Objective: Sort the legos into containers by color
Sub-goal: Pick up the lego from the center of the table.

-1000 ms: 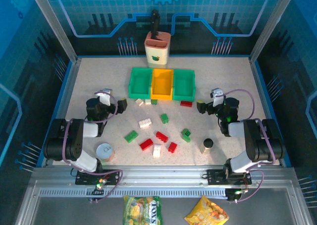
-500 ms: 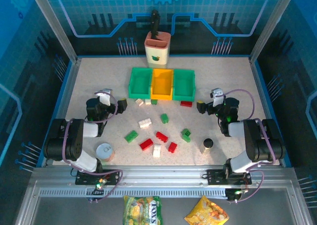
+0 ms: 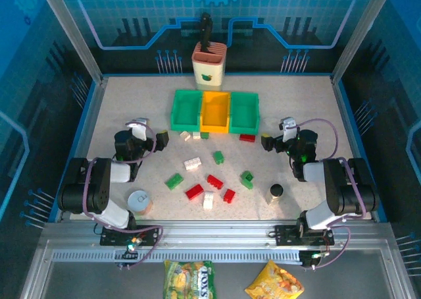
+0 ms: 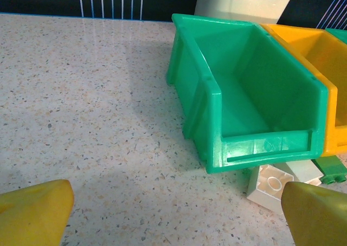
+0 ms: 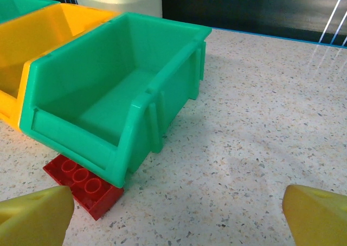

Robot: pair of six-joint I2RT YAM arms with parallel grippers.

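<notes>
Red lego (image 5: 81,185) lies lower left in the right wrist view, tucked against the green bin (image 5: 157,102), long axis slanting down-right. The right pincer (image 5: 176,218), fingers apart, is nearer. Left pincer (image 4: 173,219) also apart.

Three bins (image 3: 215,112) are set in a row; a cup (image 3: 209,67) is placed behind them, and legos (image 3: 215,181) are scattered before them.
</notes>
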